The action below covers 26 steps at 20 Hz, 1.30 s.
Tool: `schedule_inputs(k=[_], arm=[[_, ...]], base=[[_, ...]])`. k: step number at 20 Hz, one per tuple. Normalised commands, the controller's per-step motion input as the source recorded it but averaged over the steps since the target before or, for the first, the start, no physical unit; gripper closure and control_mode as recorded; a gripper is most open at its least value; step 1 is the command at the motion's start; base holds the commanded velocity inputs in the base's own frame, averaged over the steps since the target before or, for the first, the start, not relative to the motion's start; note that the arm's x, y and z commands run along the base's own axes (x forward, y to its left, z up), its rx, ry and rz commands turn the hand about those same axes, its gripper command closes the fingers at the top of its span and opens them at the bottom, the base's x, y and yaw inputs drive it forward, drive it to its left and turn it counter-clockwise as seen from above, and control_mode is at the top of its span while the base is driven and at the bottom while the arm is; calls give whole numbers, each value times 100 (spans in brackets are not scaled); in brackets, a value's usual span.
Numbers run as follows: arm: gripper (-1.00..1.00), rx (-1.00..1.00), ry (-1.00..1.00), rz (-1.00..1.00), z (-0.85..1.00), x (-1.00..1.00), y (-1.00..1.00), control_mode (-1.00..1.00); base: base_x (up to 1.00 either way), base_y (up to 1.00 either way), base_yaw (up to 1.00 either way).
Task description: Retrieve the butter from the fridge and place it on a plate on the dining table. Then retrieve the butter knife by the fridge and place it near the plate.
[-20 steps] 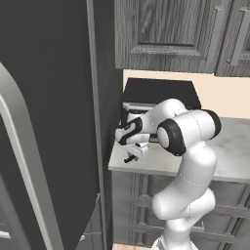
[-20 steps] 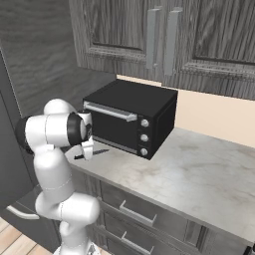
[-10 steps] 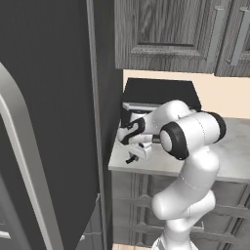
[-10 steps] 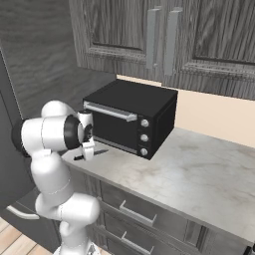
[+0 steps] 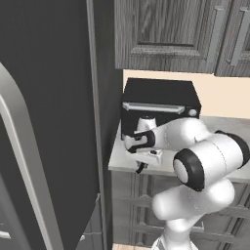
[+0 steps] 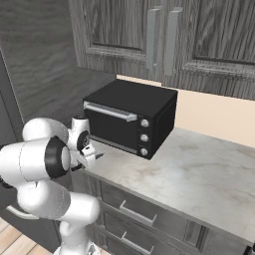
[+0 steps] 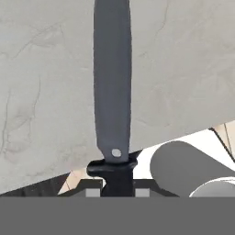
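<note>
Pincer point(image 7: 117, 183) clamped on butter knife point(image 7: 112, 82) handle.
Grey blade extends over marbled counter point(image 7: 183, 69) corner, just in front of black toaster oven point(image 6: 132, 117), beside fridge point(image 5: 49, 122).

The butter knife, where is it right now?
The butter knife is clamped in the claw by its black handle, its grey blade stretching over the marbled counter edge, in front of the black toaster oven, beside the fridge.

White arm at lower left, gripper point(image 6: 91, 155) low at marbled worktop point(image 6: 199, 174) edge, just in front of black toaster oven point(image 6: 130, 117); dark wooden wall cabinets point(image 6: 164, 37) above, drawers point(image 6: 134, 216) below.
</note>
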Motion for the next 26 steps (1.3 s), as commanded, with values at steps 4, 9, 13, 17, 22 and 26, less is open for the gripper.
schedule_inputs(k=[4,9,13,17,22,26], arm=[[100,0,-1,34,42,-58,-9,-100],[100,0,0,32,68,-33,-21,-100],[100,0,1,26,66,-22,-24,-100],[100,1,1,19,70,-16,-23,-100],[100,0,-2,15,63,-40,-16,-100],[100,0,-1,12,69,-46,-15,-100]], base=[[0,0,0],[0,0,0],[0,0,0],[0,0,0],[0,0,0],[0,0,0]])
